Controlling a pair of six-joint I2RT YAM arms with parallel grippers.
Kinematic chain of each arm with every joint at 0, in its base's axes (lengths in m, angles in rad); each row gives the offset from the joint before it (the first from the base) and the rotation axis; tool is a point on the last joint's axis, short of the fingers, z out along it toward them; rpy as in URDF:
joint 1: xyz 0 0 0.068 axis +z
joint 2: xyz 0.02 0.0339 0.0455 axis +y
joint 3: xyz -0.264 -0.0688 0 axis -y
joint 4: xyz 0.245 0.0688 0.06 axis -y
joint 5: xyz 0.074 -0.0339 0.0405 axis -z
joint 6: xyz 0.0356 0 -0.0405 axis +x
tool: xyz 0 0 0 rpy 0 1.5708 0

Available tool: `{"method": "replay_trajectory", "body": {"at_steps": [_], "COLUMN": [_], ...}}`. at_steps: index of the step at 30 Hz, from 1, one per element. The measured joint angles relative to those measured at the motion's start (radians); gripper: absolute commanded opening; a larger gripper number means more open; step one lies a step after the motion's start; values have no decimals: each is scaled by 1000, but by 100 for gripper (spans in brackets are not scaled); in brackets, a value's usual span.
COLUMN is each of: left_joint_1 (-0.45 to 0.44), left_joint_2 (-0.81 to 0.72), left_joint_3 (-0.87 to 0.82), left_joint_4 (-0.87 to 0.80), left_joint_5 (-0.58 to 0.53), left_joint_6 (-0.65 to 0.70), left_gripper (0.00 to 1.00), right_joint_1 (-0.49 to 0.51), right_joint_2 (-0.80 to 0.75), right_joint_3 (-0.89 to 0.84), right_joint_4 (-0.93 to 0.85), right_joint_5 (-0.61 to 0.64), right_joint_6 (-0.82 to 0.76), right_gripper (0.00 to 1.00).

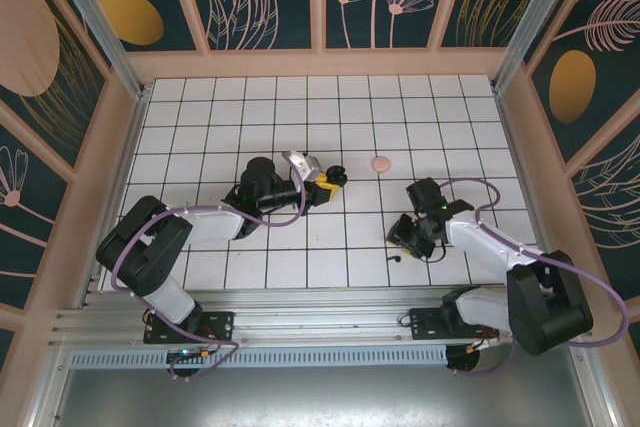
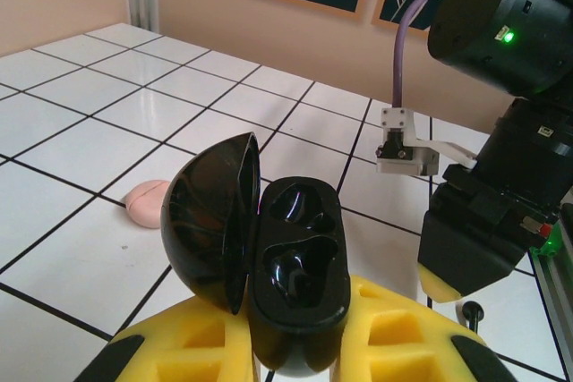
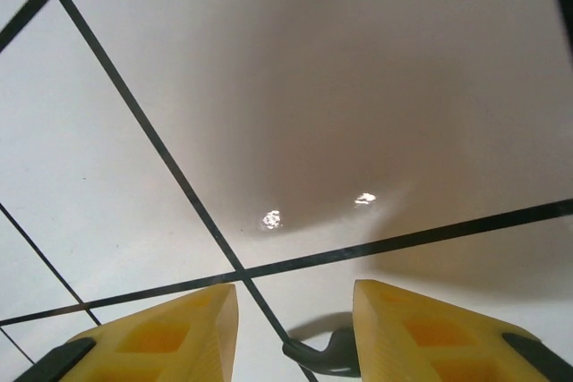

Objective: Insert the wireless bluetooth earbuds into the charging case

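**Left wrist view.** The glossy black clamshell charging case [image 2: 295,284] is seen clamped by its base between the yellow padded fingers of the left gripper [image 2: 295,333], which is clenched on it. The lid is swung open to the left. Two moulded wells are exposed, and both are judged empty. A pale pink rounded object [image 2: 143,203] is noted on the tile just behind the lid; what it is cannot be told.

**Right wrist view.** The right gripper [image 3: 294,291] is held low over the white tiled table [image 3: 269,87], jaws parted and nothing grasped. A small dark short-stemmed earbud [image 3: 324,355] is seen lying on the tile between the fingers. It sits close against the finger at the right of the frame, but contact cannot be confirmed.

**Top view.** The case is held up near the middle of the table. The earbud lies on a tile at the right gripper's tip, well apart from the case and nearer the arm bases.

**Handling.**
- The bud is judged very light, rigid and smooth-shelled, so it is likely to skate or flip when pinched.
- Hold is best taken across the rounded body, with the stem left free to be lowered first into a well.
- A gentle closing force is advised. The shell is unlikely to be crushed but could easily be squirted out.
- The case is judged stiff and slick, with the hinge as its weak point, so a grip on the base is considered sound.
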Motion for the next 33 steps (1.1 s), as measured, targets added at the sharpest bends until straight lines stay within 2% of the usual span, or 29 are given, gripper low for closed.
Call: {"method": "replay_trajectory", "body": {"at_steps": [6, 14, 25, 33], "left_joint_1": [0, 0, 0, 0], "left_joint_2": [0, 0, 0, 0], "left_joint_3": [0, 0, 0, 0], "left_joint_4": [0, -1, -10, -16], "left_joint_5": [0, 0, 0, 0], "left_joint_6": [2, 7, 8, 8], "left_gripper": [13, 13, 13, 13], "right_joint_1": [11, 105, 102, 51], "right_joint_2": [-48, -78, 1, 14], "right_joint_3": [33, -21, -47, -31], "right_joint_4": [-94, -108, -64, -34], "right_joint_5": [13, -68, -75, -42], "right_joint_6": [12, 85, 84, 43], "right_gripper": [40, 38, 39, 36]}}
